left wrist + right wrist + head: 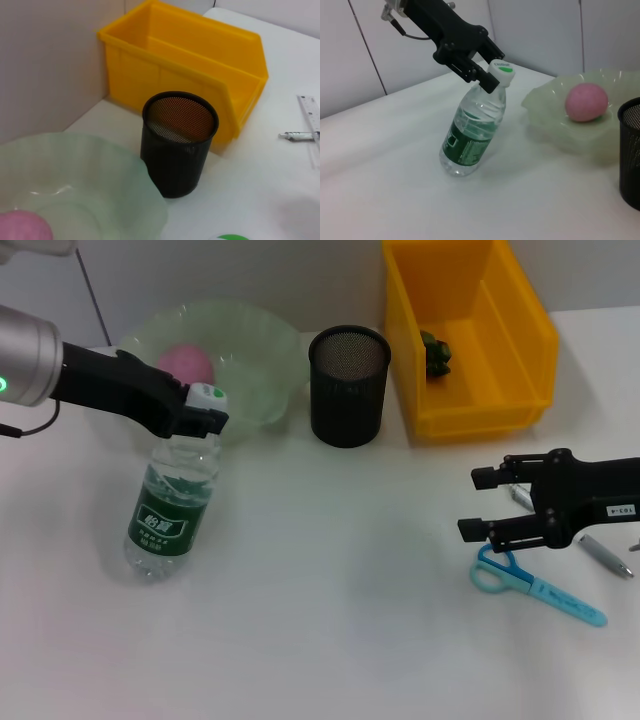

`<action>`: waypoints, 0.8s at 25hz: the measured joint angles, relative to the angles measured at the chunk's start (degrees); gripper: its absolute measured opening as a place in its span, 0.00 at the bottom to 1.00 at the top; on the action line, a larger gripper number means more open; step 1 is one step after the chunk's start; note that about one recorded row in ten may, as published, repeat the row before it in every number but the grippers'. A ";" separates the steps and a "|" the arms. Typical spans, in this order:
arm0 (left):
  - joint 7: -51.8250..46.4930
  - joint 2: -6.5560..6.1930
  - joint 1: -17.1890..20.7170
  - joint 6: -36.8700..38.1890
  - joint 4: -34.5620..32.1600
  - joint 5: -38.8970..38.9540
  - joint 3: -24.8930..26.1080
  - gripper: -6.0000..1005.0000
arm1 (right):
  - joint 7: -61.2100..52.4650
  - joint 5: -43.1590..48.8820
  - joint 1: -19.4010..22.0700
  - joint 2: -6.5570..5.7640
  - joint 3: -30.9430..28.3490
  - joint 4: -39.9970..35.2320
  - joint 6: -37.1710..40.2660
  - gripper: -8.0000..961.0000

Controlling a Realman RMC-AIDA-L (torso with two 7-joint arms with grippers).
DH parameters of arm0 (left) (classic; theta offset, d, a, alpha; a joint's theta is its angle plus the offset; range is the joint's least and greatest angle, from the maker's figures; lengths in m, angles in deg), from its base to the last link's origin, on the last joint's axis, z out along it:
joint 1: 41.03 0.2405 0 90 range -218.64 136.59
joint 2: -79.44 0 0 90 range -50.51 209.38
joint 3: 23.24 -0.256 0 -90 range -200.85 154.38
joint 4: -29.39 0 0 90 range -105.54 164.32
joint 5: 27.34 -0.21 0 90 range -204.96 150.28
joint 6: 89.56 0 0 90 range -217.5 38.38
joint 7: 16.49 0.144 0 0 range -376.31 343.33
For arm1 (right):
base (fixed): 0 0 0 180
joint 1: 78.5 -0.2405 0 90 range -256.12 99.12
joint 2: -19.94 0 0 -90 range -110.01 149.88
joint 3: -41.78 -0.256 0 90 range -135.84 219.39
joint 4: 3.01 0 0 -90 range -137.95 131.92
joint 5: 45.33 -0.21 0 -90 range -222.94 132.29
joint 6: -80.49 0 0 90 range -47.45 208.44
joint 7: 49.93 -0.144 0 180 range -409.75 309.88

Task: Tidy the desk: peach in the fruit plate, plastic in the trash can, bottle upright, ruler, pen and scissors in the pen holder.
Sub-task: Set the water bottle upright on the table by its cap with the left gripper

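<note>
Left gripper (203,410) clamped on bottle (172,505) neck just under cap, bottle tilted, base on worktop (330,620) in front of fruit plate (262,360). Right gripper (487,503) wide open, holding nothing, just above scissors (535,583).

Head view: high, looking down over desk. Left wrist view: close, low, facing holder (180,142) and bin (190,75). Right wrist view: low, facing bottle (475,127), plate (570,125). All share holder, plate.
</note>
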 joint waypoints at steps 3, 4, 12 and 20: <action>0.05 -0.36 0.06 1.28 -0.12 0.00 1.21 0.46 | 0.00 -0.59 -0.09 0.00 0.00 0.00 0.00 0.82; 0.10 -0.47 0.09 1.86 -0.35 -0.01 1.99 0.46 | 0.00 -0.90 -0.06 0.00 0.00 0.01 0.00 0.82; 0.88 -0.89 0.15 4.65 -0.91 0.00 6.22 0.46 | 0.36 -1.85 -0.17 -0.33 0.00 1.38 0.25 0.82; 1.37 -1.26 0.24 6.15 -0.91 0.05 9.13 0.46 | 0.67 -2.30 -0.19 -0.52 0.01 1.49 0.56 0.82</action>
